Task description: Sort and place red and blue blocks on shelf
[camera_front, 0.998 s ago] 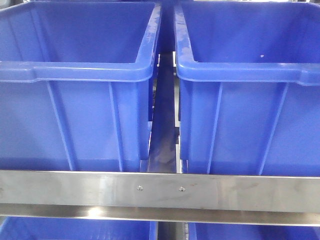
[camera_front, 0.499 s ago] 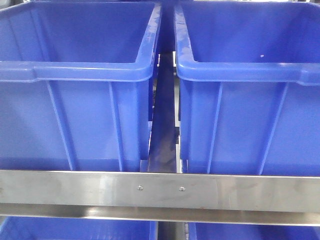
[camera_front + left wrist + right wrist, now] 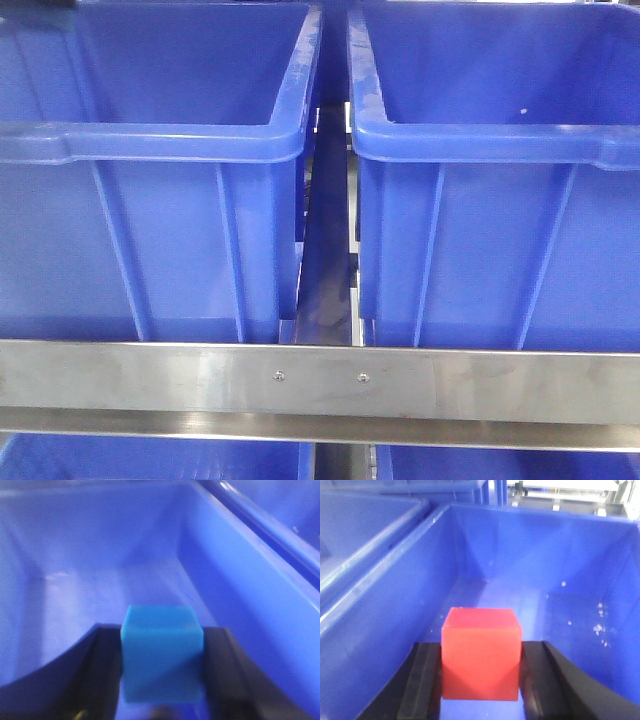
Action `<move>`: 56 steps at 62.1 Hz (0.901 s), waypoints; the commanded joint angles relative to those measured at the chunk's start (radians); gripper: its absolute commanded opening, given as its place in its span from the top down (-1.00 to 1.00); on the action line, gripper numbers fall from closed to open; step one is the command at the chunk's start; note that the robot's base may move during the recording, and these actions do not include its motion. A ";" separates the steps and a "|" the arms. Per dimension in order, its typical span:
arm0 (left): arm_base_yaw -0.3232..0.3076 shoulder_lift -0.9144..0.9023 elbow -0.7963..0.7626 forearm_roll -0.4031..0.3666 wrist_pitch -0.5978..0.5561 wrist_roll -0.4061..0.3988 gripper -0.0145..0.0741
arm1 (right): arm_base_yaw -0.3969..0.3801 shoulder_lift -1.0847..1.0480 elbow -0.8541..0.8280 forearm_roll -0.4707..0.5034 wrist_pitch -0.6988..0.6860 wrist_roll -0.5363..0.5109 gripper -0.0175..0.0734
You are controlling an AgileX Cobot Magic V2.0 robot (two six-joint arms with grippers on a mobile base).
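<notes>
My left gripper (image 3: 162, 666) is shut on the blue block (image 3: 161, 652), a small bright blue cube, which hangs inside a large blue bin (image 3: 100, 555). In the right wrist view my right gripper (image 3: 481, 667) is shut on the red block (image 3: 481, 652), held above the floor of another blue bin (image 3: 560, 580). The front view shows the shelf's brushed-metal front rail (image 3: 320, 385) with two small screws. My left gripper and the blue block show at the upper left corner of that front view.
Two large blue bins, the left one (image 3: 150, 200) and the right one (image 3: 500, 200), stand side by side on the shelf with a narrow gap (image 3: 325, 260) between them. More blue bins show below the rail (image 3: 150, 460). The bin walls close in around both grippers.
The front view is nearly the same; my left gripper and the blue block have come into view at the upper left corner of the left bin.
</notes>
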 commanded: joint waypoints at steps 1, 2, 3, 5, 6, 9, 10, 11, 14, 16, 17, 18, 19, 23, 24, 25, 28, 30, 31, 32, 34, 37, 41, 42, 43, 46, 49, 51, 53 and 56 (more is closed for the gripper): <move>-0.008 -0.015 -0.040 -0.021 -0.089 -0.005 -0.77 | 0.002 -0.011 -0.038 0.003 -0.095 -0.009 -0.20; -0.008 -0.015 -0.040 -0.028 -0.089 -0.005 -0.83 | 0.002 -0.011 -0.038 0.003 -0.093 -0.009 -0.23; -0.008 -0.015 -0.040 -0.035 -0.089 -0.005 -0.88 | 0.002 -0.011 -0.038 0.003 -0.091 -0.009 -0.28; -0.008 -0.015 -0.040 -0.058 -0.089 -0.005 -0.94 | 0.002 -0.011 -0.038 0.003 -0.086 -0.009 -0.32; -0.008 -0.015 -0.040 -0.064 -0.089 -0.005 -0.93 | 0.002 -0.011 -0.038 0.003 -0.084 -0.009 -0.33; -0.008 -0.015 -0.040 -0.066 -0.087 -0.005 -0.90 | 0.002 -0.011 -0.038 0.003 -0.082 -0.009 -0.33; -0.008 -0.015 -0.040 -0.066 -0.087 -0.005 -0.88 | 0.002 -0.011 -0.038 0.003 -0.082 -0.009 -0.32; -0.008 -0.015 -0.040 -0.066 -0.087 -0.005 -0.87 | 0.002 -0.011 -0.038 0.003 -0.082 -0.009 -0.32; -0.008 -0.015 -0.040 -0.066 -0.087 -0.005 -0.82 | 0.002 -0.011 -0.038 0.003 -0.083 -0.009 -0.32; -0.008 -0.015 -0.040 -0.066 -0.087 -0.005 -0.79 | 0.002 -0.011 -0.038 0.003 -0.085 -0.009 -0.32; -0.008 -0.015 -0.040 -0.066 -0.087 -0.005 -0.77 | 0.002 -0.011 -0.038 0.003 -0.086 -0.009 -0.32; -0.008 -0.015 -0.040 -0.066 -0.087 -0.005 -0.76 | 0.002 -0.011 -0.038 0.003 -0.086 -0.009 -0.32; -0.008 -0.015 -0.040 -0.066 -0.087 -0.005 -0.75 | 0.002 -0.011 -0.038 0.003 -0.088 -0.009 -0.32; -0.008 -0.015 -0.040 -0.066 -0.089 -0.005 -0.67 | 0.002 -0.011 -0.038 0.003 -0.098 -0.009 -0.32; -0.008 -0.015 -0.040 -0.066 -0.089 -0.005 -0.66 | 0.002 -0.011 -0.038 0.003 -0.099 -0.009 -0.32; -0.008 -0.015 -0.040 -0.066 -0.089 -0.005 -0.64 | 0.002 -0.011 -0.038 0.003 -0.101 -0.009 -0.32; -0.008 -0.015 -0.040 -0.066 -0.089 -0.005 -0.59 | 0.002 -0.011 -0.038 0.003 -0.105 -0.009 -0.32; -0.008 -0.015 -0.040 -0.066 -0.089 -0.005 -0.56 | 0.002 -0.011 -0.038 0.003 -0.105 -0.009 -0.32; -0.008 -0.015 -0.040 -0.066 -0.089 -0.005 -0.53 | 0.002 -0.011 -0.038 0.003 -0.105 -0.009 -0.32; -0.008 -0.015 -0.040 -0.066 -0.089 -0.005 -0.52 | 0.002 -0.011 -0.038 0.003 -0.105 -0.009 -0.32; -0.008 -0.015 -0.040 -0.066 -0.089 -0.005 -0.49 | 0.002 -0.011 -0.038 0.003 -0.105 -0.009 -0.32; -0.008 -0.015 -0.040 -0.066 -0.089 -0.005 -0.46 | 0.002 -0.011 -0.038 0.003 -0.105 -0.009 -0.32; -0.008 -0.015 -0.040 -0.066 -0.089 -0.005 -0.46 | 0.002 -0.011 -0.038 0.004 -0.105 -0.009 -0.33; -0.008 -0.015 -0.040 -0.066 -0.089 -0.005 -0.46 | 0.002 -0.011 -0.038 0.004 -0.105 -0.009 -0.34; -0.008 -0.015 -0.040 -0.066 -0.089 -0.005 -0.46 | 0.002 -0.011 -0.038 0.004 -0.105 -0.009 -0.34; -0.008 -0.015 -0.040 -0.066 -0.089 -0.005 -0.46 | 0.002 -0.011 -0.038 0.005 -0.106 -0.009 -0.39; -0.008 -0.015 -0.040 -0.066 -0.089 -0.005 -0.46 | 0.002 -0.011 -0.038 0.010 -0.109 -0.009 -0.47; -0.008 -0.015 -0.040 -0.066 -0.089 -0.005 -0.46 | 0.002 -0.011 -0.038 0.013 -0.111 -0.009 -0.53; -0.008 -0.015 -0.040 -0.066 -0.089 -0.005 -0.46 | 0.002 -0.011 -0.038 0.022 -0.113 -0.009 -0.61; -0.008 -0.015 -0.040 -0.066 -0.089 -0.005 -0.46 | 0.002 -0.011 -0.038 0.040 -0.113 -0.009 -0.72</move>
